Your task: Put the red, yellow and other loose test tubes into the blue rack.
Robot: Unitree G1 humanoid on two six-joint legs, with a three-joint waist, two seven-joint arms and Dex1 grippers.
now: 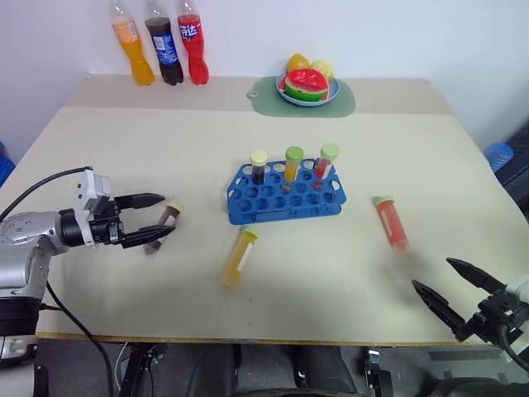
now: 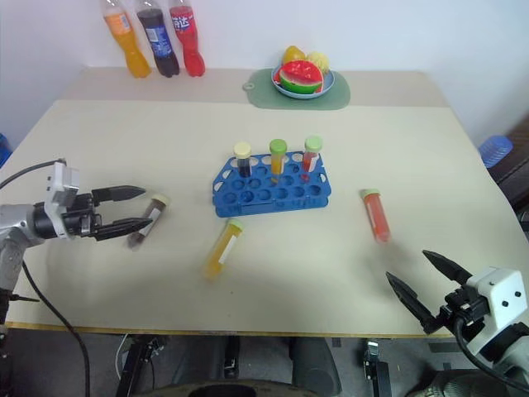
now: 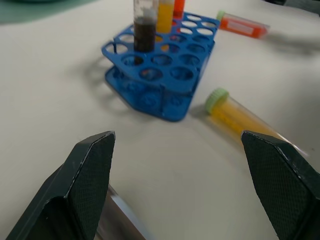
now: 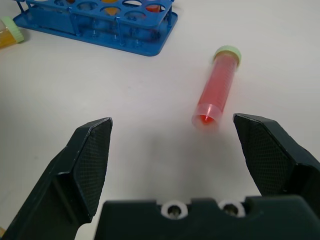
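We list our left end effector (image 1: 157,217) spread wide, the dark tube (image 1: 162,225) lying between its fingers on the counter (image 1: 165,149). Our right end effector (image 1: 446,285) gapes empty, the red tube (image 1: 392,222) just ahead. Yellow tube (image 1: 239,255) between them; blue rack (image 1: 285,195) beyond.

A beige table (image 1: 207,149) stands against a plain white wall (image 1: 372,33).

- Blue rack (image 1: 285,197): bright blue.
- Red tube (image 1: 391,222), ahead of the right gripper (image 1: 450,289): red-orange, green cap.
- Yellow tube (image 1: 239,255): yellow-orange, yellow-green cap.
- Dark tube (image 1: 163,223), at the left gripper (image 1: 163,217): brown, cream cap.
- Gripper fingers (image 3: 85,185): black, cross-hatched.
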